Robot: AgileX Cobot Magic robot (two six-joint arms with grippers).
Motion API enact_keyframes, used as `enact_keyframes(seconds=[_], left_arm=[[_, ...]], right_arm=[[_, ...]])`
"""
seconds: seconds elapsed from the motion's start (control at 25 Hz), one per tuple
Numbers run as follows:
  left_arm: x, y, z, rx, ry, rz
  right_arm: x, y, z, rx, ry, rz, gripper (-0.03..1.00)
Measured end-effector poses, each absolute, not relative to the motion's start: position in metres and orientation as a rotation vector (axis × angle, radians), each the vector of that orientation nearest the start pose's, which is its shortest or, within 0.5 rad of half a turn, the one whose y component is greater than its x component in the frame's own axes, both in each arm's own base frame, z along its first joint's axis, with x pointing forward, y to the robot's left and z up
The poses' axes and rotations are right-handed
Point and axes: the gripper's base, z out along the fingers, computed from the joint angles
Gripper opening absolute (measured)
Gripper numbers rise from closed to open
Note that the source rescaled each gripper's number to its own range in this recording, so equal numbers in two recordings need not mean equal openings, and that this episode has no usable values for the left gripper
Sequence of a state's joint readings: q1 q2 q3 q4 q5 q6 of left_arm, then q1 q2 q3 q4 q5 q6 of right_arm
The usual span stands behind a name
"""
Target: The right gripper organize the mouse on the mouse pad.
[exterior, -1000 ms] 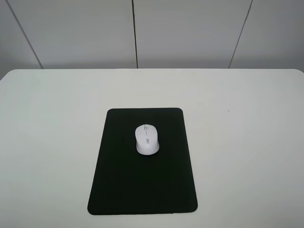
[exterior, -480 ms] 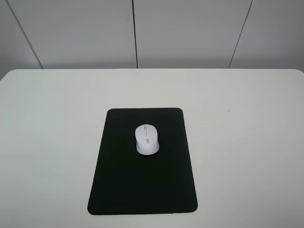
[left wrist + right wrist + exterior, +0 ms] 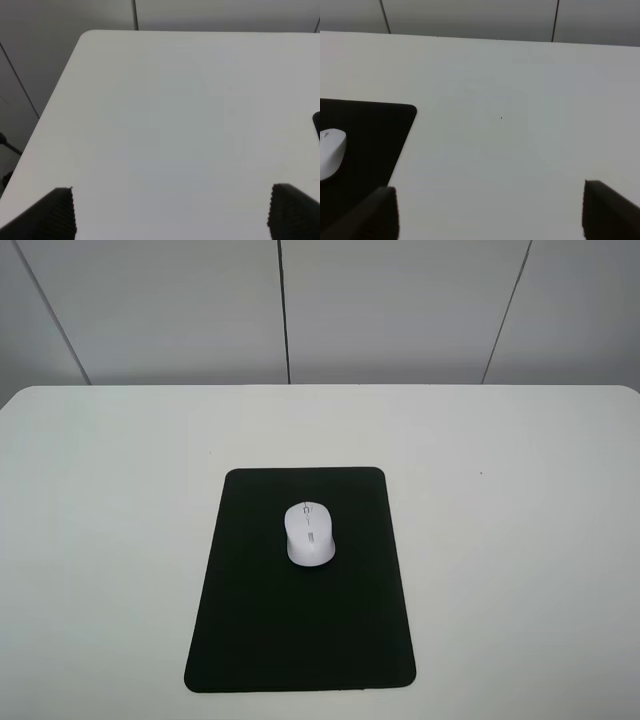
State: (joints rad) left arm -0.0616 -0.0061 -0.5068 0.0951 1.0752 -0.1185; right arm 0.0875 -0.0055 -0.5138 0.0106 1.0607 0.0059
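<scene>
The white mouse [image 3: 309, 533] lies on the upper middle of the black mouse pad [image 3: 300, 630] in the high view, scroll wheel toward the far edge. Neither arm shows in the high view. In the right wrist view the mouse [image 3: 330, 152] and the pad [image 3: 365, 145] are off to one side of my right gripper [image 3: 490, 212]. Its two fingertips [image 3: 607, 207] stand wide apart over bare table, holding nothing. My left gripper [image 3: 172, 215] is also open and empty over bare table, with a sliver of the pad [image 3: 316, 122] at the frame's edge.
The white table [image 3: 520, 540] carries only the pad and mouse. Its far edge meets a grey panelled wall [image 3: 400, 310]. In the left wrist view the table's side edge and rounded corner [image 3: 85, 37] show, with floor beyond.
</scene>
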Motion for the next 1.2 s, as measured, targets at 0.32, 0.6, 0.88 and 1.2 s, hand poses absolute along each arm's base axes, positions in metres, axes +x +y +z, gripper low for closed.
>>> enact_keyframes(seconds=[0.32, 0.6, 0.88, 1.2], left_arm=[[-0.0069, 0.0081, 0.2783, -0.064, 2.041, 0.001], [-0.0069, 0.0081, 0.2783, -0.064, 2.041, 0.001], [-0.0069, 0.0081, 0.2783, -0.063, 2.041, 0.002], [-0.0069, 0.0081, 0.2783, -0.063, 2.041, 0.002]], right_arm=[[-0.0074, 0.0008, 0.2811, 0.006, 2.025, 0.016, 0.61], [-0.0074, 0.0009, 0.2811, 0.020, 2.025, 0.007, 0.61], [-0.0074, 0.0009, 0.2811, 0.020, 2.025, 0.007, 0.61], [-0.0074, 0.0009, 0.2811, 0.020, 2.025, 0.007, 0.61]])
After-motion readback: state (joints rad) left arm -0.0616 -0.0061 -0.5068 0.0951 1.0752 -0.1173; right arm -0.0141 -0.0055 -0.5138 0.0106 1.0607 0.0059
